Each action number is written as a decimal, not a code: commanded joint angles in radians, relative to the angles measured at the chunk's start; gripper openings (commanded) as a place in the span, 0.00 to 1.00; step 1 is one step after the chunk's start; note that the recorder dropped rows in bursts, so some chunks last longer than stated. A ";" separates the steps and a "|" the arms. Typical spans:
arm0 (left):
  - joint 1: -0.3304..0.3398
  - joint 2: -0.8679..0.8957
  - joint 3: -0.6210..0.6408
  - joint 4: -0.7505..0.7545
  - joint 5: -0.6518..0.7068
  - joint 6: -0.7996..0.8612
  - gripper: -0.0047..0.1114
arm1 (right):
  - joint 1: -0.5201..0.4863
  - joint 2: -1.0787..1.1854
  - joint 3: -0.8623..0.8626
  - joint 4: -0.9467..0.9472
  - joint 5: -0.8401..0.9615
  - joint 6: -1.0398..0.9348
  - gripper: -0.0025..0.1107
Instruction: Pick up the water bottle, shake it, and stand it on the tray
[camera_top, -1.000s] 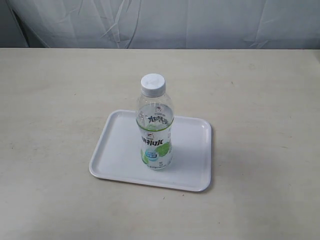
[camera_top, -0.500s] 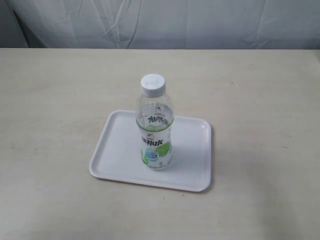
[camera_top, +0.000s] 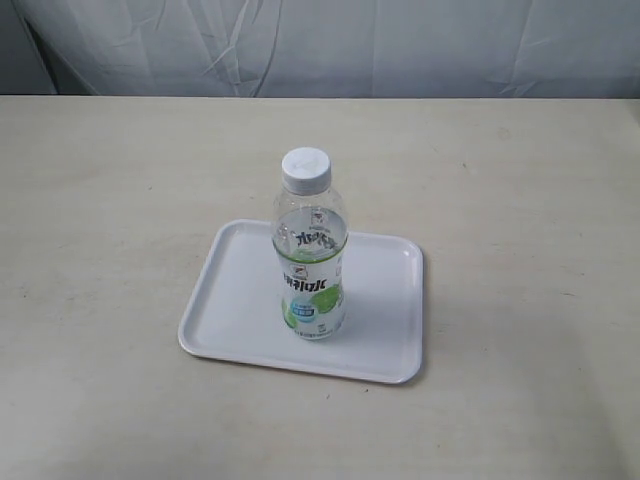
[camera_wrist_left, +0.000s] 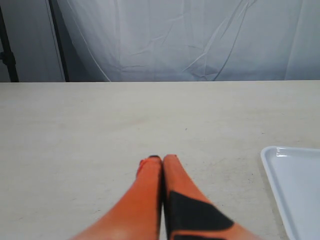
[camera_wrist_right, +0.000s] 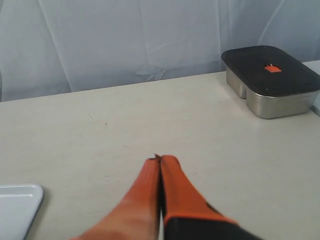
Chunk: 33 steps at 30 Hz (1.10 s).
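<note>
With left gripper (camera_wrist_left: 161, 158) and right gripper (camera_wrist_right: 160, 158) closed and empty, you're facing a probably light, slippery, squeezable water bottle (camera_top: 311, 255): grip its labelled middle.

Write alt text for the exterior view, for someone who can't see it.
A clear bottle with a green-and-white label stands upright on a white tray, which lies flat on a pale table. The bottle's white cap is on, and white cloth hangs behind the table.

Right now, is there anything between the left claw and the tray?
Nothing. In the left wrist view, only bare tabletop separates the shut left claw from the tray.
</note>
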 joint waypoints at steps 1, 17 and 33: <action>0.001 -0.004 0.003 0.000 -0.001 0.000 0.04 | -0.011 -0.048 0.041 -0.008 -0.018 0.004 0.01; 0.001 -0.004 0.003 0.000 -0.001 0.000 0.04 | -0.011 -0.067 0.168 -0.008 -0.059 0.004 0.01; 0.001 -0.004 0.003 0.000 -0.001 0.000 0.04 | -0.011 -0.067 0.198 -0.002 -0.091 0.004 0.01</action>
